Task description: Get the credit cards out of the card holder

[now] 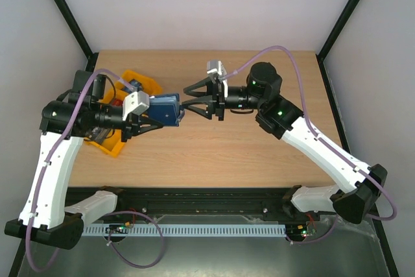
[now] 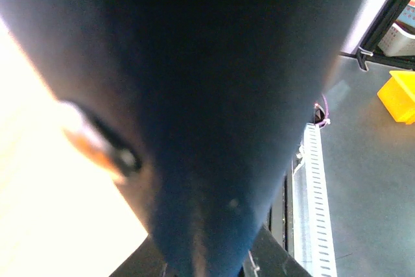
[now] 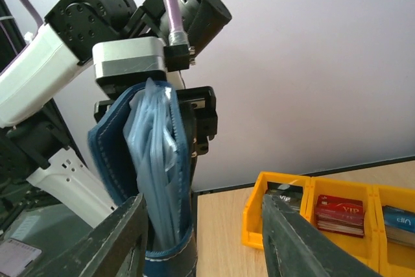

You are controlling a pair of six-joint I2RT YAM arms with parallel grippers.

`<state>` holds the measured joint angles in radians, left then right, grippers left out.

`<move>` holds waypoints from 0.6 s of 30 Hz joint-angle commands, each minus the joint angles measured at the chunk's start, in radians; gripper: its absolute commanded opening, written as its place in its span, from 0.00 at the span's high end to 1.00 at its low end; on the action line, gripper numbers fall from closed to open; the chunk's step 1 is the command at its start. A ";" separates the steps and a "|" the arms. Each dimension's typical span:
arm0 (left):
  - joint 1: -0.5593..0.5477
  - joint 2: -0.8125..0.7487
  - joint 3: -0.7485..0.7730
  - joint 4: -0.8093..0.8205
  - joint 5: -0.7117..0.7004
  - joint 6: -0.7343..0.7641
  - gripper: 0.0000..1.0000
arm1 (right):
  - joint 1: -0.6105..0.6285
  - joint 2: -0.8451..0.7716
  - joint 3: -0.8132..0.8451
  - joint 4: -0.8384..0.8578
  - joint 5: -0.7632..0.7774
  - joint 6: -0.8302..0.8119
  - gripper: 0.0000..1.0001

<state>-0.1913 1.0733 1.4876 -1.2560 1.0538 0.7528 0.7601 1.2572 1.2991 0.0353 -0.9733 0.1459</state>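
Note:
The navy card holder (image 1: 166,109) hangs above the table with my left gripper (image 1: 154,113) shut on its near end. In the right wrist view the card holder (image 3: 152,160) stands spread open, its light-blue pockets facing me. I cannot tell whether any pocket holds a card. My right gripper (image 1: 188,100) is open just right of it, and its left finger (image 3: 120,241) is close beside the holder's lower edge. A red credit card lettered "VIP" (image 3: 285,194) lies in the orange tray. The left wrist view is filled by the holder's dark cover (image 2: 214,95).
The orange three-compartment tray (image 1: 150,84) sits at the table's left, partly under my left arm. In the right wrist view the tray (image 3: 256,222) holds a red card stack (image 3: 340,215) in its middle compartment and a bluish item (image 3: 399,222) further right. Walls enclose the table.

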 commanded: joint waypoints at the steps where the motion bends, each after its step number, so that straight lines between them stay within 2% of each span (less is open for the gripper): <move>1: 0.000 -0.021 0.015 -0.022 0.026 0.044 0.98 | 0.010 0.014 0.041 0.101 -0.016 0.061 0.53; 6: -0.003 -0.025 0.005 -0.014 0.020 0.046 0.98 | 0.041 0.020 0.036 0.063 0.008 0.015 0.51; 13: -0.008 -0.023 0.004 -0.013 0.019 0.047 0.98 | 0.047 0.021 0.043 -0.019 -0.038 -0.050 0.43; 15: -0.008 -0.023 0.003 -0.012 0.021 0.048 0.98 | 0.048 0.021 0.044 -0.029 -0.003 -0.054 0.46; 18: -0.010 -0.020 -0.002 -0.012 0.015 0.056 0.98 | 0.053 0.019 0.032 0.030 0.025 -0.017 0.55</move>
<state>-0.1959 1.0580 1.4872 -1.2629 1.0462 0.7788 0.8017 1.2774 1.3048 0.0288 -0.9745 0.1165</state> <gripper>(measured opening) 0.122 0.482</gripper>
